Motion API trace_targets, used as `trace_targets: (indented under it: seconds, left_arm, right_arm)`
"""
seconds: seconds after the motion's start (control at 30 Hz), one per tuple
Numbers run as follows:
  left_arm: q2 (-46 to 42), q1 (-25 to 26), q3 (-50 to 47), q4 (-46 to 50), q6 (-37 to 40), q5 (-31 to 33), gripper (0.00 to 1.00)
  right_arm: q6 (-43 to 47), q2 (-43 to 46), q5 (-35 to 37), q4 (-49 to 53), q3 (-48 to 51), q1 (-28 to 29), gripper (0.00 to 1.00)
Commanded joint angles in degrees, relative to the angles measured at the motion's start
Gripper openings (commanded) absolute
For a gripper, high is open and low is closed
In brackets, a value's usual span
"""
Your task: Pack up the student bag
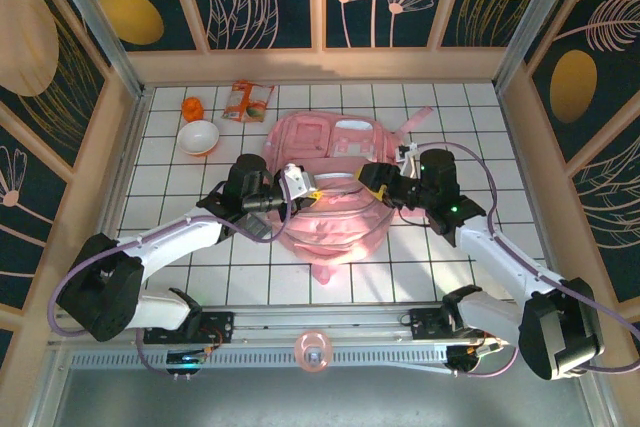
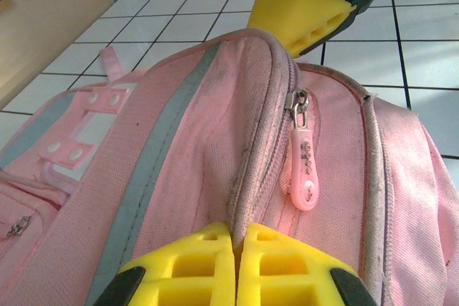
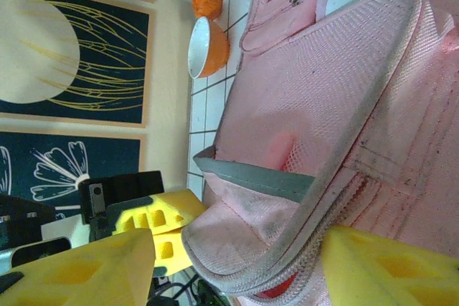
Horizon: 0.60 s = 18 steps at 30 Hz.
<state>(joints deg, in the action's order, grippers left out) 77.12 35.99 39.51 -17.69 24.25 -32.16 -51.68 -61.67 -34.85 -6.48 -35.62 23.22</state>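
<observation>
The student bag [image 1: 330, 202], a large pink backpack, lies flat in the middle of the tiled table. My left gripper [image 1: 308, 183] is shut on a raised fold of its zipper rim [image 2: 247, 177], the yellow fingers [image 2: 193, 266] pressed together on the fabric. A pink zipper pull [image 2: 303, 177] hangs just right of that fold. My right gripper [image 1: 372, 179] faces it from the right and stands open. Its fingers [image 3: 79, 266] are wide apart on either side of the bag's open zipper edge [image 3: 287, 249]. The bag's outer fabric [image 3: 315, 84] shows behind the edge.
An orange and white bowl [image 1: 198, 137], a small orange object [image 1: 192, 107] and a snack packet [image 1: 247, 100] sit at the back left of the table. A pink round item [image 1: 313, 352] lies at the near rail. Wooden walls enclose the table.
</observation>
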Motion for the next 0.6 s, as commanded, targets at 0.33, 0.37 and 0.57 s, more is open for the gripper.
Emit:
trace_targets:
  seconds: [0.33, 0.37, 0.57]
  left_arm:
    - [-2.2, 0.2, 1.6, 1.9, 10.3, -7.0, 0.00]
    - [-2.3, 0.2, 1.7, 2.8, 11.3, -6.9, 0.00]
    - [-3.3, 0.2, 1.9, 3.6, 10.1, -1.8, 0.00]
  right_arm:
    - [-8.1, -3.7, -0.3, -9.2, 1.1, 2.8, 0.53]
    - [-8.3, -4.3, -0.2, -9.4, 1.1, 2.8, 0.50]
    - [-8.9, -4.9, 2.9, -8.6, 1.2, 2.9, 0.08]
